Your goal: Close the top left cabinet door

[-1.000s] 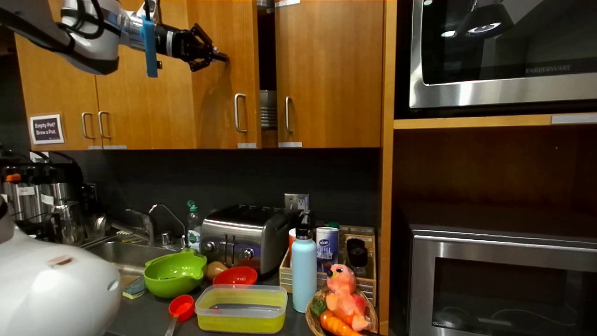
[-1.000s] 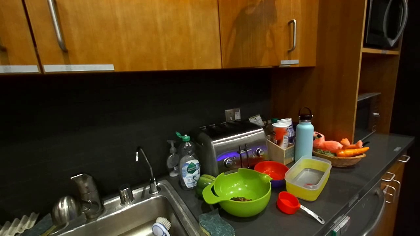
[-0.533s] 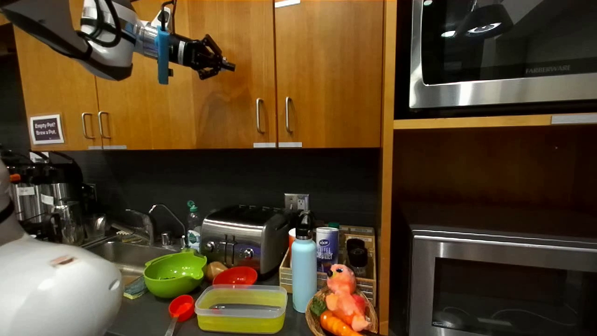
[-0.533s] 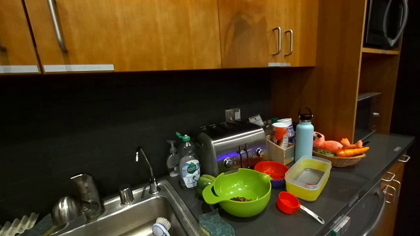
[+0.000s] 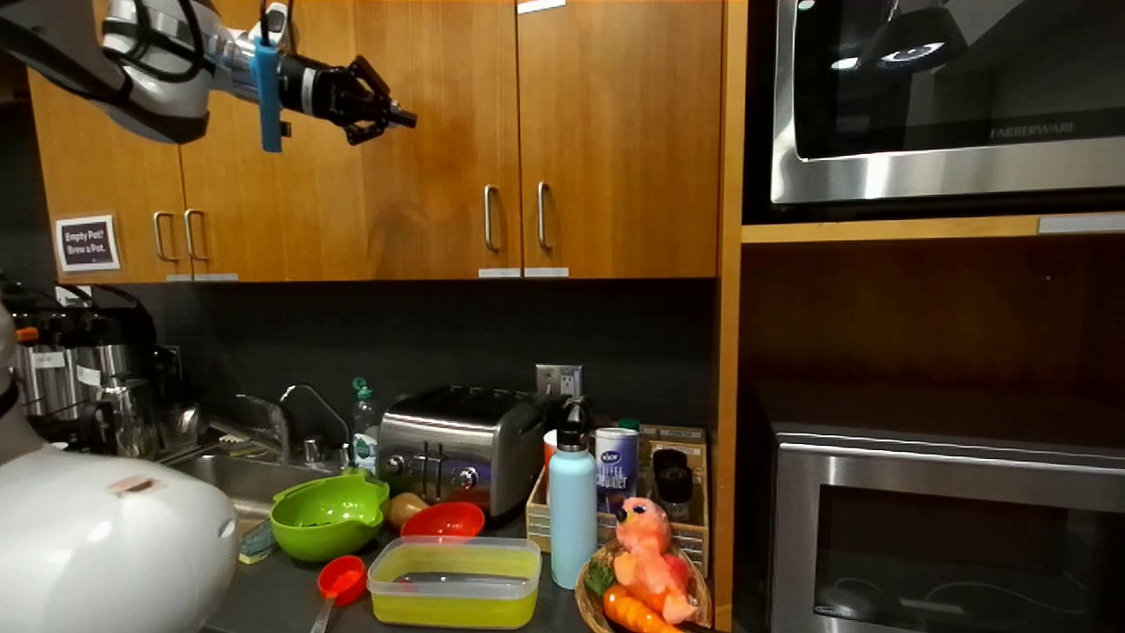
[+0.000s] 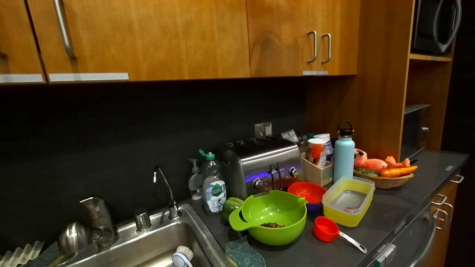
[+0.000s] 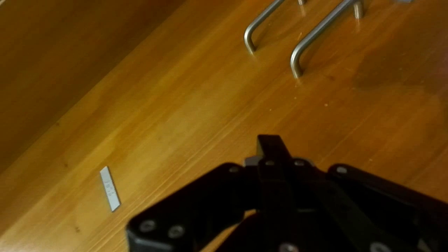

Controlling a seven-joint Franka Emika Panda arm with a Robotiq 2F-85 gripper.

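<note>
Gripper (image 7: 270, 140) closed, wrist view alone shows strip writing (image 7: 110, 189).

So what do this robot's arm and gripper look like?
The arm is glossy white and rounded, with dark grey parts, looping black cables and a small reddish-brown patch. Next come a silvery section and a bright blue bar. The gripper is black with angular jointed links and a pale band; the wrist view shows screw heads.
</note>
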